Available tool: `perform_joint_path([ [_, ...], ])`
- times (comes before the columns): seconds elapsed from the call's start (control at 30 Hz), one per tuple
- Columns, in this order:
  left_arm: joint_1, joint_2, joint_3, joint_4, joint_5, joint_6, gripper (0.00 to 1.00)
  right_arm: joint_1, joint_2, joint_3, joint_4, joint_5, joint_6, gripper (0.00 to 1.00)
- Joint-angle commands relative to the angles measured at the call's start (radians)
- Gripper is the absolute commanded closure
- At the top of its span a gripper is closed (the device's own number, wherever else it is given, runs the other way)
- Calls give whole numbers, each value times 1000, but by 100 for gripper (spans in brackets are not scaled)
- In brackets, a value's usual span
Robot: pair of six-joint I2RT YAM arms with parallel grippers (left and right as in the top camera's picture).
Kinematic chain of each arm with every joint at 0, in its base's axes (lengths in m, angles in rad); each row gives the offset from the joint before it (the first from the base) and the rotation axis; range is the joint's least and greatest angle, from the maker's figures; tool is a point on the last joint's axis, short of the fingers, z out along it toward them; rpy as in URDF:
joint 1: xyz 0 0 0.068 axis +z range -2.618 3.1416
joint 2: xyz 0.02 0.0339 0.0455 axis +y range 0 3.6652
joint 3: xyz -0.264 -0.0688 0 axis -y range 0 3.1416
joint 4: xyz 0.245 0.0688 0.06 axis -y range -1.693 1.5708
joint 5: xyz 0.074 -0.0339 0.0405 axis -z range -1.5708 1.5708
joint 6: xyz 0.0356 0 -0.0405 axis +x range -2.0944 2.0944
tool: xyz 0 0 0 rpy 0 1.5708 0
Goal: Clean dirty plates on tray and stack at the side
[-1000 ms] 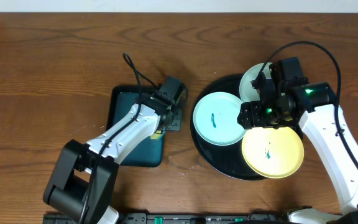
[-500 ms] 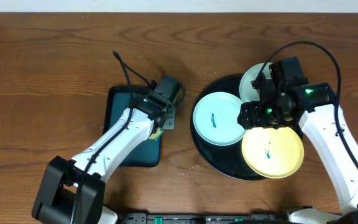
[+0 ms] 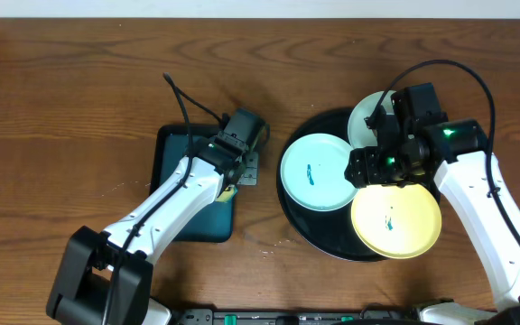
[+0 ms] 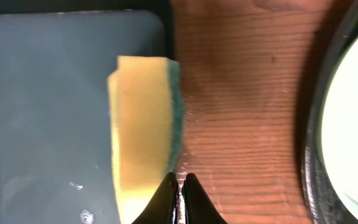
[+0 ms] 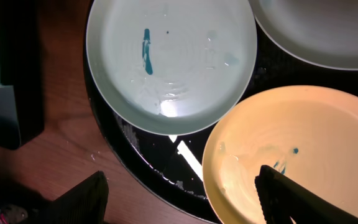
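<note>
Brown wood-grain bench [image 3: 61, 90] all round, nothing much behind it. Nearest the robot, the pale yellow round plastic plate [image 3: 395, 219] sits at about 5 o'clock on the big round black tray [image 3: 314, 233]. It has a small blue-green smear near its middle.

At 9 o'clock from that tray is the smaller rectangular dark teal tray [image 3: 171, 158]. The yellow sponge with the green scrubby side [image 4: 143, 124] lies at its edge closest to the plates. The left fingers [image 4: 171, 202] are pressed together right at the sponge's green edge, and as far as I can see there's nothing between them.

Further back, the pale aqua round plate [image 3: 314, 171] is at 9 o'clock on the black tray, smear on it too. The right fingers [image 5: 288, 196] hang spread wide above the aqua and yellow plates, holding nothing. Furthest out, at 12 o'clock, the white round plate [image 3: 361, 122] is half hidden under the right arm, so I can't say if it's dirty. No plate is out on the bare bench yet.

What worries me: closed fingers can't pick up a sponge, so pushing down now would probably just shove it off the teal tray. Pinching only the thin edge could let it twist out mid-scrub. Those plates look light and the black tray looks wet, so wiping an unpinned plate might skate it into its neighbours.
</note>
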Motion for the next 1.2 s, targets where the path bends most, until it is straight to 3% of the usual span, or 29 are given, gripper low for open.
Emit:
perform_joint_path([
  [0.0,4,2,-5,6,51,6,92,5,-8,1,-2,6,14,25],
  [0.17,5,50,-7,-1,24,40,93,5,-8,1,-1,6,14,25],
  [0.47,35,60,-7,-64,-282,40,93,5,-8,1,-1,6,14,25],
  [0.63,90,59,1,-80,-274,38,92,5,-8,1,0,6,14,25],
  [0.7,110,55,23,-107,-203,36,83,5,-8,1,-1,6,14,23],
  [0.73,121,53,33,-117,-166,36,67,5,-8,1,-2,6,13,23],
  [0.83,204,26,58,-131,32,36,54,5,-8,1,0,9,6,23],
  [0.87,216,24,58,-131,58,36,54,5,-8,1,0,10,5,23],
  [0.97,257,32,47,-139,119,40,35,5,-8,1,4,10,-6,22],
  [1.03,257,40,24,-130,117,68,29,5,-8,1,7,10,-6,22],
  [1.17,258,76,-37,-69,23,84,32,5,-8,1,10,9,-5,22],
])
